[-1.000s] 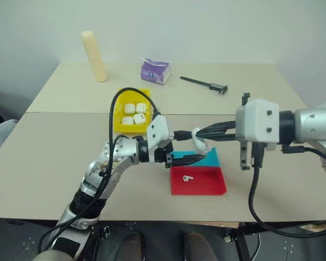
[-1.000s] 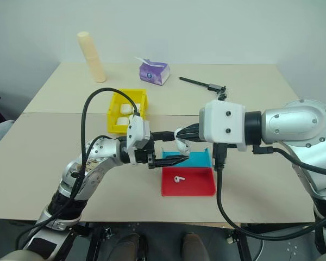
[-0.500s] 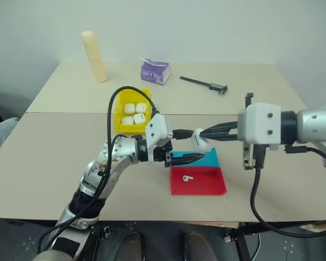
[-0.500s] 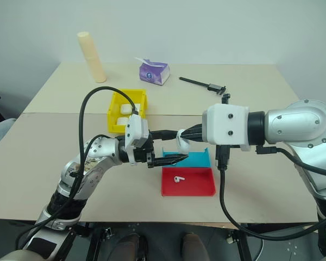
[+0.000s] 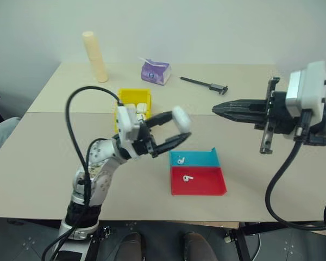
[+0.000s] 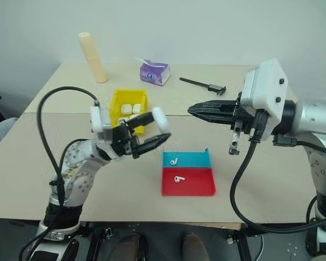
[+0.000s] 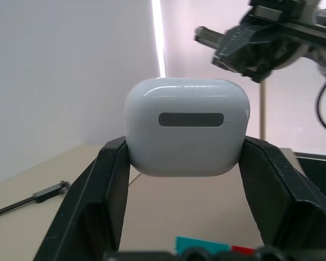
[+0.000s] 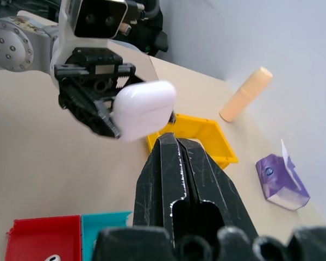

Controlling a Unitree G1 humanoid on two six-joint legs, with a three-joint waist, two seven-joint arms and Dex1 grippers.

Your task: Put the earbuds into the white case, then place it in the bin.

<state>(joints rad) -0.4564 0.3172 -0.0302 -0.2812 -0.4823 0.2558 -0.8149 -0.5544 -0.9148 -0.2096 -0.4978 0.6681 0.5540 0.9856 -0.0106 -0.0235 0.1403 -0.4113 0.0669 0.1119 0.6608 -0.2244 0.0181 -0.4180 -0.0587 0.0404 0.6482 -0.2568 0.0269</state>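
My left gripper point(image 5: 180, 126) is shut on the white case point(image 5: 181, 117), lid closed, held in the air to the left of the trays; the left wrist view shows the case point(image 7: 186, 126) squeezed between both fingers. My right gripper point(image 5: 217, 108) hangs shut and empty further right, pointing at the case across a gap. One earbud point(image 5: 181, 160) lies in the blue tray point(image 5: 201, 157), another earbud point(image 5: 187, 178) in the red tray point(image 5: 206, 185). The yellow bin point(image 5: 125, 97) stands behind my left arm with several white cases inside.
At the back of the table stand a cream cylinder point(image 5: 94, 56) and a purple tissue pack point(image 5: 155, 71), and a black caliper-like tool point(image 5: 205, 83) lies there too. The two shallow trays sit near the front edge, right of my left arm.
The grippers have parted. My left gripper drew the case up and to the left; my right gripper came off the case and pulled back to the right.
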